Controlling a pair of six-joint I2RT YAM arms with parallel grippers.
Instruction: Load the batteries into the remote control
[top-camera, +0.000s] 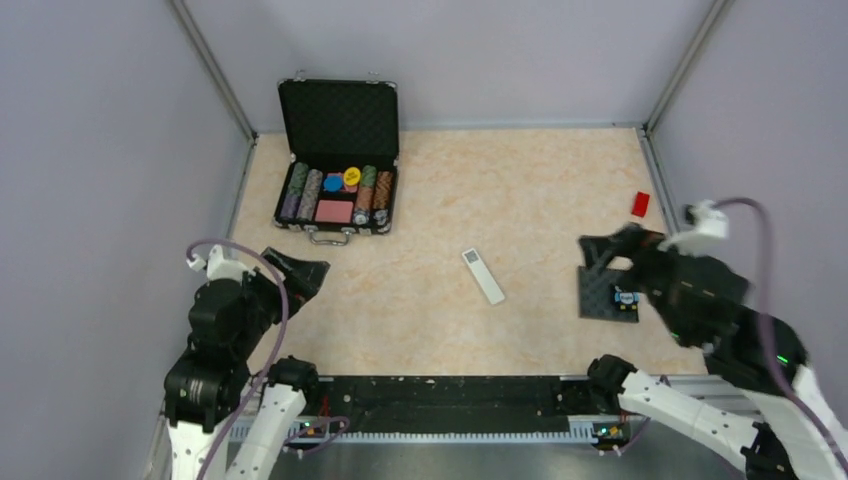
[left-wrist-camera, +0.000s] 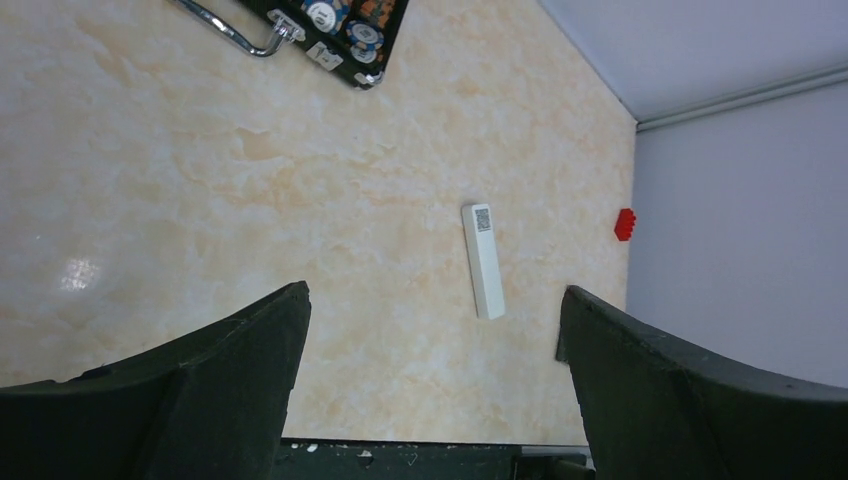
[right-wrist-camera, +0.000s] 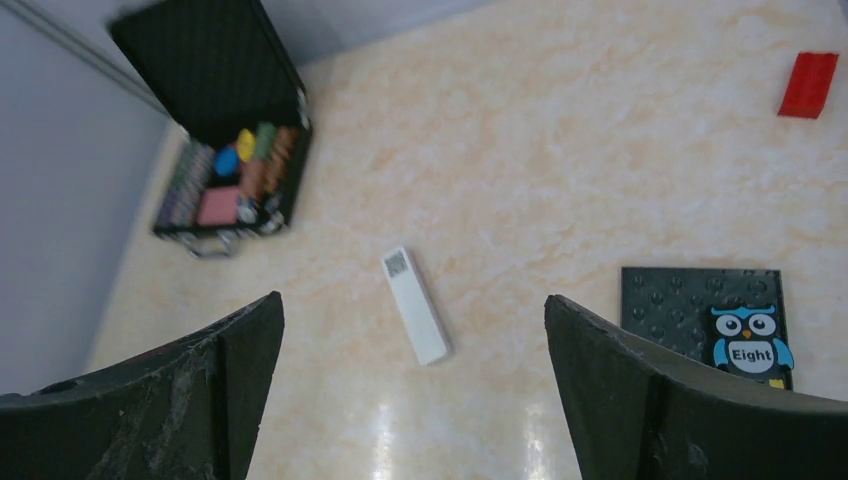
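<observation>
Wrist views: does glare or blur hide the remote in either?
Right wrist: glare streaks on the table near the bottom edge, apart from the remote; the case looks soft. Left wrist: one bright patch at the left, remote sharp with its code patch visible. Top external: even light, no glare.

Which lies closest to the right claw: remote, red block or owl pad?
The owl pad, the black square with the blue owl sticker; the right claw hangs at its far edge. The remote lies farther left, the red block farther back.
</observation>
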